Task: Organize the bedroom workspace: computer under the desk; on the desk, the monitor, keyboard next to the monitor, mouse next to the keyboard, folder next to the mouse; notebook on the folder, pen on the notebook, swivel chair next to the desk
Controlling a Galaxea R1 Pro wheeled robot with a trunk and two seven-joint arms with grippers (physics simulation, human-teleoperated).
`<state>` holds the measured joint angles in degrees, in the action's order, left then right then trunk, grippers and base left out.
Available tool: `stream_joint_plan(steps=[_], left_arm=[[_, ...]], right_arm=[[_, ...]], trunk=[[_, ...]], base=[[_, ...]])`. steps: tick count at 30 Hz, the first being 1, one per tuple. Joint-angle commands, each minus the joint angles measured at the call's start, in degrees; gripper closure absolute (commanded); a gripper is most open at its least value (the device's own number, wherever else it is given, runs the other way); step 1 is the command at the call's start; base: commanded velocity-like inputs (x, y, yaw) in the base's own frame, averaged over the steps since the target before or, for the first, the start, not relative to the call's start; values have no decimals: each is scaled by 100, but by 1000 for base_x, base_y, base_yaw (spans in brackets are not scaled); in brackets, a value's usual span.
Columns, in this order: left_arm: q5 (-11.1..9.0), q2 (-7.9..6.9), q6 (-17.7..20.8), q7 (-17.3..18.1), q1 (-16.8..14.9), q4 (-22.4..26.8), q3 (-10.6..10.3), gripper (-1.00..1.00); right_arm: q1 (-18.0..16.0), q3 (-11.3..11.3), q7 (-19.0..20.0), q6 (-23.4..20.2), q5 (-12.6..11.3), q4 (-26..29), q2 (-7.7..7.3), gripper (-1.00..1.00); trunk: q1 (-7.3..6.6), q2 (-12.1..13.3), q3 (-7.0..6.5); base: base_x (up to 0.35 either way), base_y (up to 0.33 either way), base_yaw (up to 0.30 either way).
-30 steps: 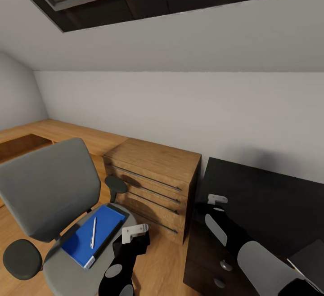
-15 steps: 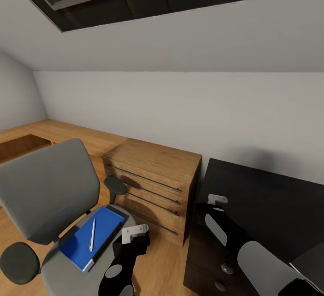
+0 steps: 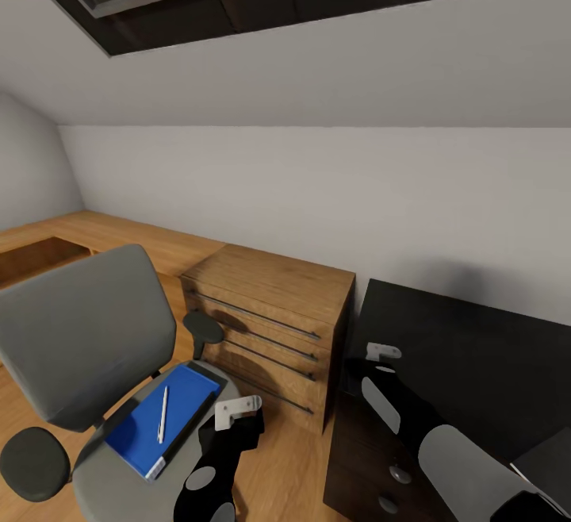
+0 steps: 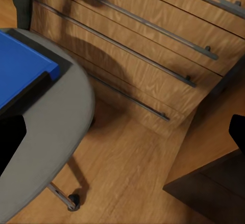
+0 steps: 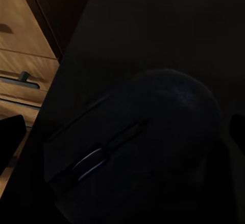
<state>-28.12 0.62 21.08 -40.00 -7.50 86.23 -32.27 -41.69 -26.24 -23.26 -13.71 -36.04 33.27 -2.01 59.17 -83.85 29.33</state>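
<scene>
1. Head view. The grey swivel chair with black armrests [image 3: 87, 332] and its load sit a shade further towards the view's left edge than a second ago. The light wooden drawer chest [image 3: 270, 308] and the long black counter [image 3: 476, 355] hold their places, so I judge the chair itself has nudged or turned a little, not the camera. Over the last half second nothing shifts.
2. Head view, task things. The flat bright blue folder [image 3: 159, 419] lies on the chair seat with the thin white pen [image 3: 163, 413] on top of it. A dark edge shows along one side of the folder; I cannot tell whether that is the notebook.
3. Head view, arms. The left hand [image 3: 238, 409] hangs just beside the seat's front edge, near the folder but apart from it. The right hand [image 3: 383, 353] sits over the near corner of the counter.
4. Left wrist view. The left hand's fingers are spread wide with nothing between them. The folder's corner and the seat rim lie off to one side, the wooden floor below.
5. Right wrist view. The small black rounded mouse [image 5: 148, 147] rests on the counter between the right hand's spread fingers, not clamped.
6. Judgement. The mouse looks placed; the folder, pen and chair are not yet moved. The left hand is staged for the folder.
</scene>
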Motion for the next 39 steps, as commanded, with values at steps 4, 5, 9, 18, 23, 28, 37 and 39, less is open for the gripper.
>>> stream_joint_plan(steps=[4,5,9,18,23,28,37,39], left_arm=[[-35,-1,19,-43,-6,8,-8,-100],[-35,-1,18,-43,-6,8,-8,-100],[-32,-1,19,-43,-6,8,-9,-100],[-30,-1,19,-41,-6,8,-13,-100],[-33,-1,16,-37,-6,8,-13,-100],[-32,0,16,-37,-6,8,-16,-100],[-28,0,14,-39,-6,8,-16,-100],[-28,0,13,-41,-6,8,-16,-100]], right_arm=[[-6,-48,-54,-33,-36,13,-10,100],[-6,-48,-55,-34,-35,13,-10,100],[-6,-48,-54,-69,-35,19,-10,100],[-6,-48,-47,-80,-34,22,-13,100],[-6,-48,-49,-86,-34,30,-16,100],[-6,-48,-47,-88,-34,30,-12,100],[-6,-48,-47,-87,-34,30,-10,100],[-6,-48,-47,-86,-34,30,-10,100]], trunk=[[0,-4,6],[0,-4,6],[0,-4,6],[0,-4,6],[0,-4,6],[0,-4,6],[-22,36,-12],[-66,117,-47]], base=[[0,0,0],[0,0,0],[0,0,0],[0,0,0],[0,0,0],[0,0,0],[0,0,0],[0,0,0]])
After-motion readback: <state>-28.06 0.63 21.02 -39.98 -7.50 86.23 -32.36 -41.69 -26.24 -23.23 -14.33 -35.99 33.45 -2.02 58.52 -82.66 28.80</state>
